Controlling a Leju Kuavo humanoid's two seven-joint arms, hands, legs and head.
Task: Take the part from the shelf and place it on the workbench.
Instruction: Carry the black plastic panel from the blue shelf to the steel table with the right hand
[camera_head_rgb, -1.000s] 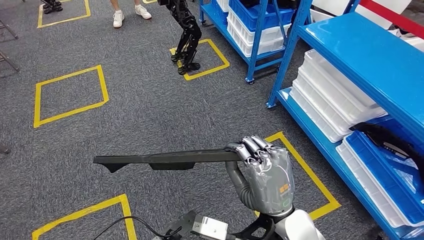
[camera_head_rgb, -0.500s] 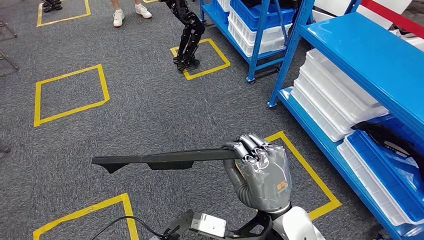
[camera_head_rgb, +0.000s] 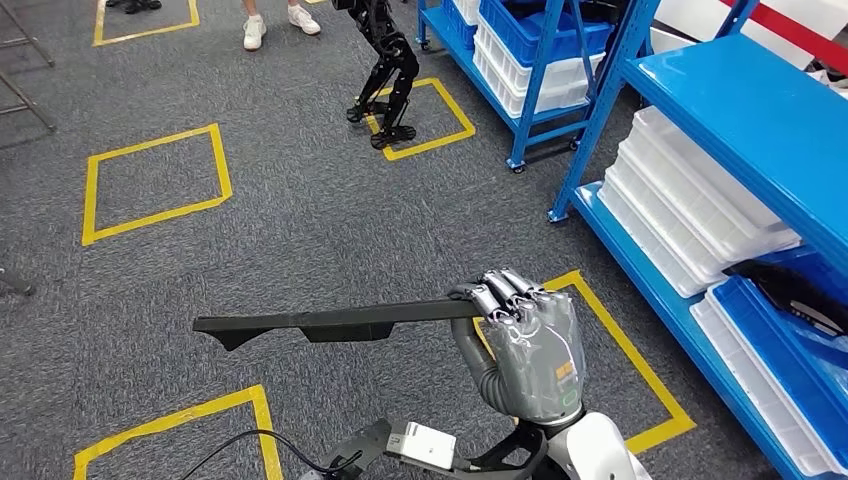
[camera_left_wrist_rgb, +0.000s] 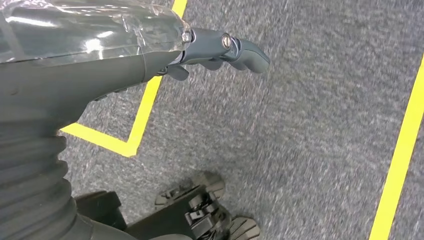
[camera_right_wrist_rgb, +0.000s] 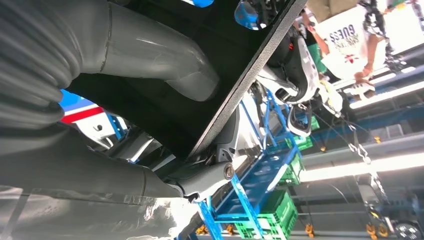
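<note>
My right hand (camera_head_rgb: 525, 345) grips one end of a long, flat black part (camera_head_rgb: 330, 322), which sticks out level to the left above the grey carpet. The right wrist view shows the same black part (camera_right_wrist_rgb: 240, 55) from below, with my thick grey thumb (camera_right_wrist_rgb: 150, 50) pressed against its underside. Another black part (camera_head_rgb: 790, 285) lies in a blue bin (camera_head_rgb: 800, 370) on the lower shelf at the right. My left hand (camera_left_wrist_rgb: 220, 47) hangs over the carpet with nothing in it, its dark fingers stretched out.
Blue shelving (camera_head_rgb: 740, 110) runs along the right, with stacked white trays (camera_head_rgb: 690, 200). A second blue rack (camera_head_rgb: 520, 60) stands further back. Another robot's black legs (camera_head_rgb: 385, 70) stand in a yellow floor square, and a person's white shoes (camera_head_rgb: 280, 25) are beyond. Yellow squares (camera_head_rgb: 155, 185) mark the carpet.
The whole picture has shifted a little right and down, so the camera has moved. My right hand keeps the same hold on the black part.
</note>
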